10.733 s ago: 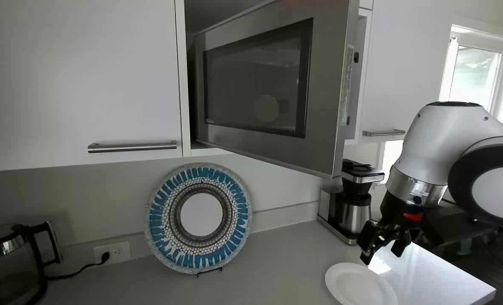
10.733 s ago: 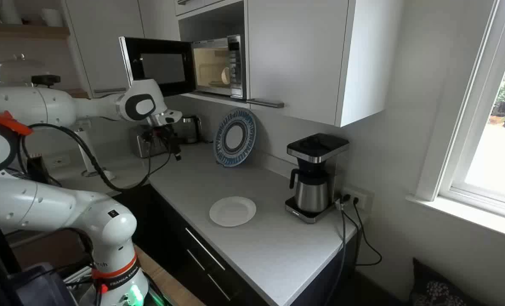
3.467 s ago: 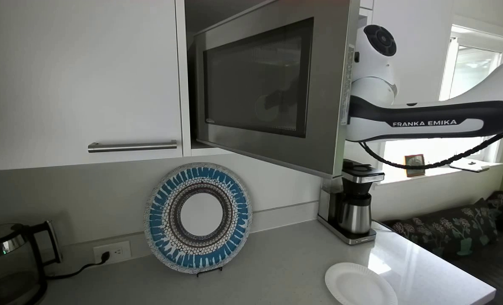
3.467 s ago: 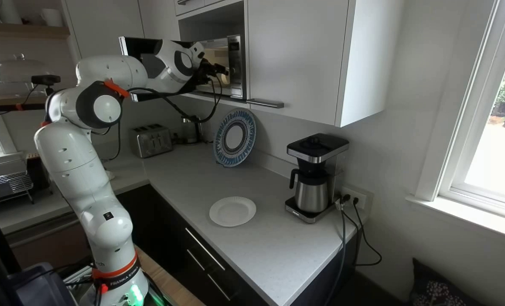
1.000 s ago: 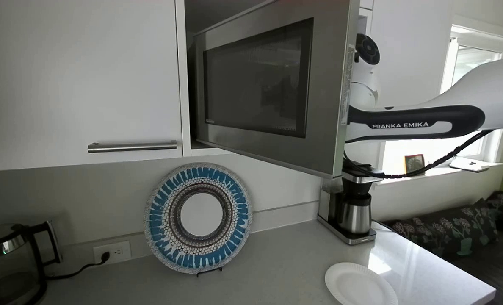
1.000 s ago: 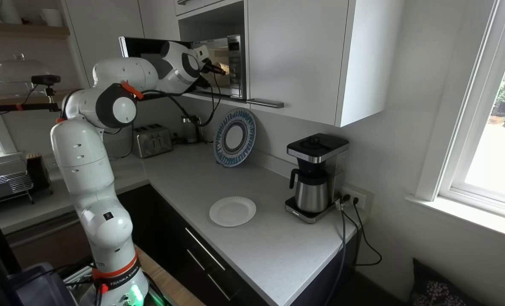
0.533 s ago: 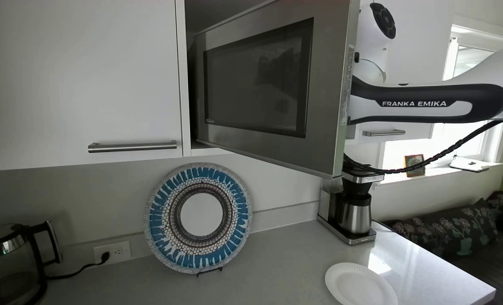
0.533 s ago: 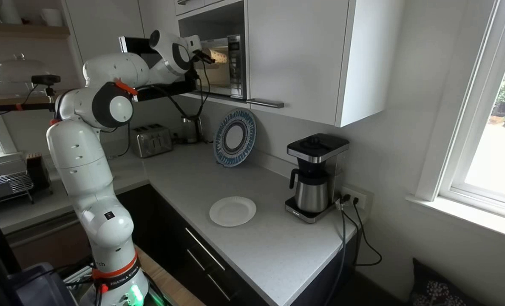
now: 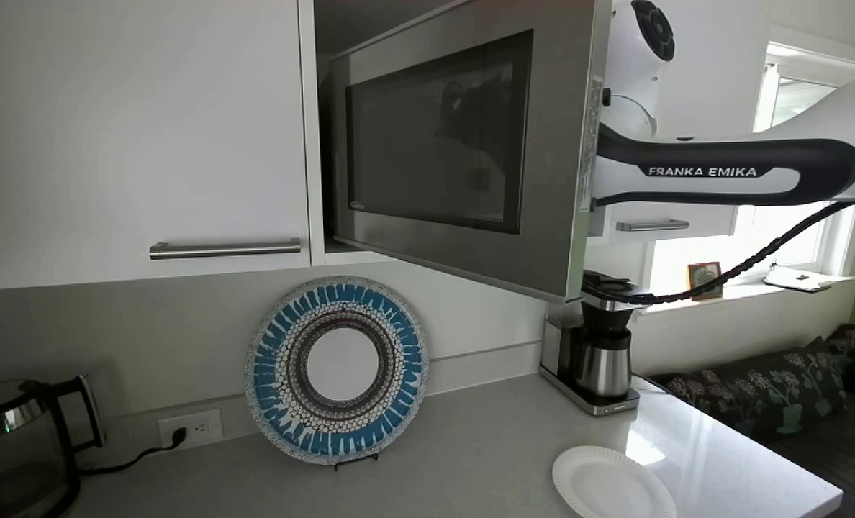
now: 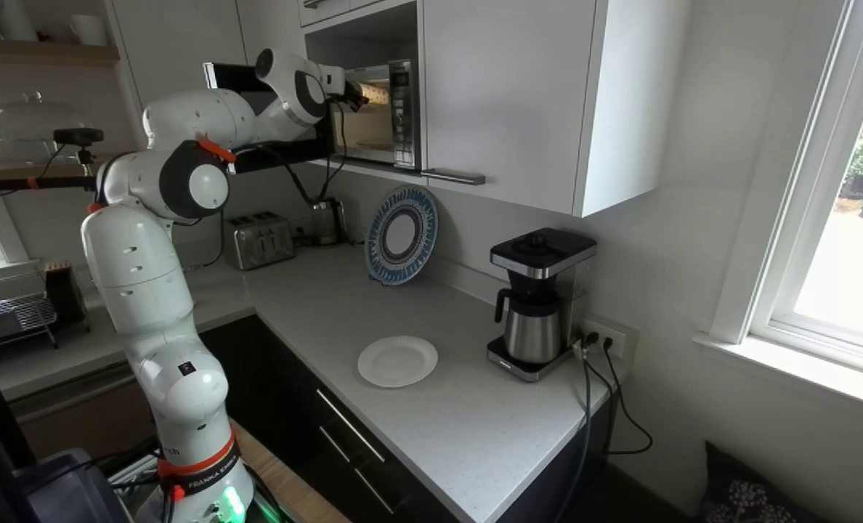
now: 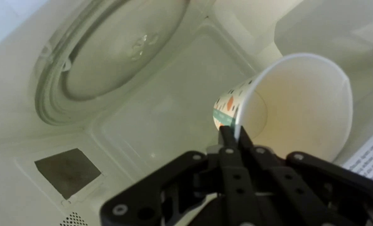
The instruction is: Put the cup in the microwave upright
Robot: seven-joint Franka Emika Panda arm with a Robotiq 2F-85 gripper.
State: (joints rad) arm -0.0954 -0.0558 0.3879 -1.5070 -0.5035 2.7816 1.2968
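One cup [image 11: 294, 110], pinched in jaws, now higher inside microwave [image 10: 403, 116]

Cup [image 11: 285, 105] inside the microwave [image 10: 402, 120]

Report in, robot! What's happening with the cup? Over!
Tool pinched shut on cup. Cup tilted, not upright. Microwave door open, seemingly not in the way.
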